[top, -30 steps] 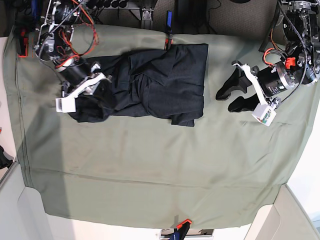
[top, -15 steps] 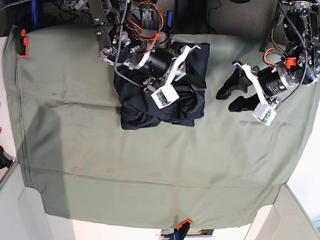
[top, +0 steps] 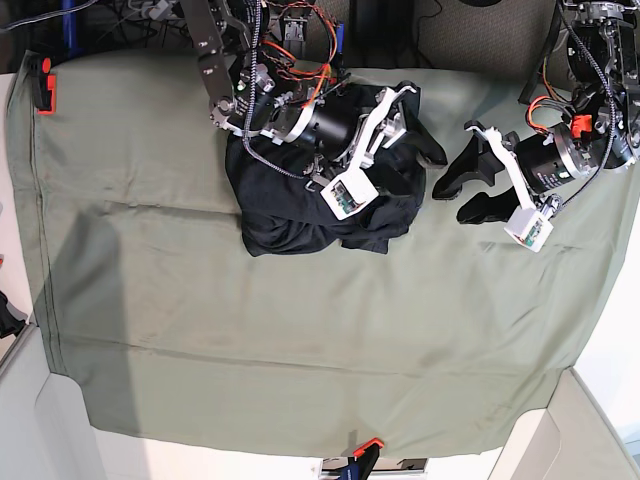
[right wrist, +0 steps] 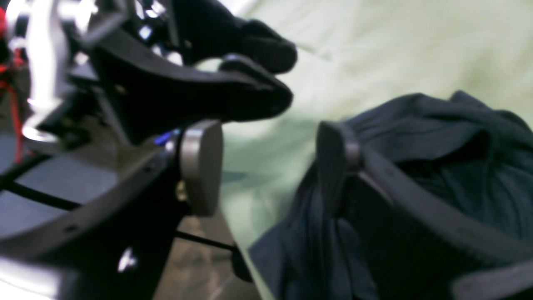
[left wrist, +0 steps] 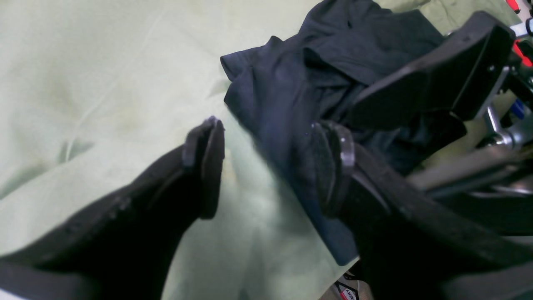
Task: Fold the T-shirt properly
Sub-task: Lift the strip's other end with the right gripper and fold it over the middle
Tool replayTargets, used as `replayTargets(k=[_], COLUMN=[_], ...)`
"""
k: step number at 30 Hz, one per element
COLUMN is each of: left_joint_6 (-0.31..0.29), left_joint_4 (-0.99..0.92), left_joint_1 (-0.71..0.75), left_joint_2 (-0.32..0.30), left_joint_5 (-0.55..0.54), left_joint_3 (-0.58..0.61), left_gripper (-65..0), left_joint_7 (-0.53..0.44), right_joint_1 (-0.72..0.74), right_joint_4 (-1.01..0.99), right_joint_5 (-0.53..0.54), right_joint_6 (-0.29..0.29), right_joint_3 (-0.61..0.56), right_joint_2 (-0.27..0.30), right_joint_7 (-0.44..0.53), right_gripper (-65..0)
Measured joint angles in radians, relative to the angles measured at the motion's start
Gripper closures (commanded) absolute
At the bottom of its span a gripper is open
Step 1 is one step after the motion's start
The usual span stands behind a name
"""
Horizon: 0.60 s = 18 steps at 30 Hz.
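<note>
The dark T-shirt (top: 290, 215) lies bunched in a thick heap on the far middle of the olive-green table cloth (top: 300, 330). My right gripper (top: 420, 135) is open over the heap's right edge. In the right wrist view its fingers (right wrist: 200, 166) stand apart (right wrist: 268, 162), with the shirt (right wrist: 458, 166) beside and under one finger. My left gripper (top: 447, 203) is open and empty just right of the shirt. In the left wrist view (left wrist: 270, 166) the shirt's edge (left wrist: 283, 108) reaches between its fingers (left wrist: 208, 162), and a right-gripper finger (left wrist: 437, 83) shows close by.
The two grippers are close together at the shirt's right edge. Orange clamps hold the cloth at the far left (top: 45, 85) and the front edge (top: 365, 447). Loose red wires (top: 290, 60) hang on the right arm at the back.
My right arm carried the shirt's left part across to the right, over the rest of the shirt. Its gripper now sits further right at the shirt's right edge. The left arm has not moved.
</note>
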Motion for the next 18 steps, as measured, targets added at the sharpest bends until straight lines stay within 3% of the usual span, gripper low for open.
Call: replayTargets(k=[3,6,10,13,15,17,18], left_joint_6=[0.000,0.000,0.000,0.000,0.000,0.000,0.000], left_joint_4=[0.000,0.000,0.000,0.000,0.000,0.000,0.000], left_joint_1=[0.000,0.000,0.010,0.029,0.041,0.053,0.060], left_joint_2=[0.000,-0.011,-0.047,-0.050,-0.050,-0.050,-0.050], left_joint_5=[0.000,-0.002,-0.006,-0.030,-0.030,-0.031,-0.031], left_joint_3=[0.000,0.000,0.000,0.000,0.000,0.000,0.000], left_gripper=[-36.1,-36.1,-36.1,-36.1,-36.1,-36.1,-36.1], left_joint_7=[0.000,0.000,0.000,0.000,0.001,-0.001,0.000], right_joint_1=[0.013,0.069,0.126,0.147,0.149,0.149,0.149], right_joint_4=[0.000,0.002,0.056,0.071,0.071,0.071,0.071], right_joint_5=[0.079,0.084,0.013,-0.080,-0.136,-0.132,-0.116], right_joint_6=[0.014,0.018,0.010,-0.032,-0.039,-0.045,-0.045], right_joint_3=[-0.012,-0.029,0.020,0.112,0.187,0.246,0.267], right_joint_2=[0.001,0.002,0.002,0.002,0.003,0.018,0.032], right_joint_7=[-0.058,-0.117,-0.125,-0.129,-0.137,-0.168,-0.189], right_gripper=[-35.8,-35.8,-35.8,-34.3,-21.6,0.0,0.0])
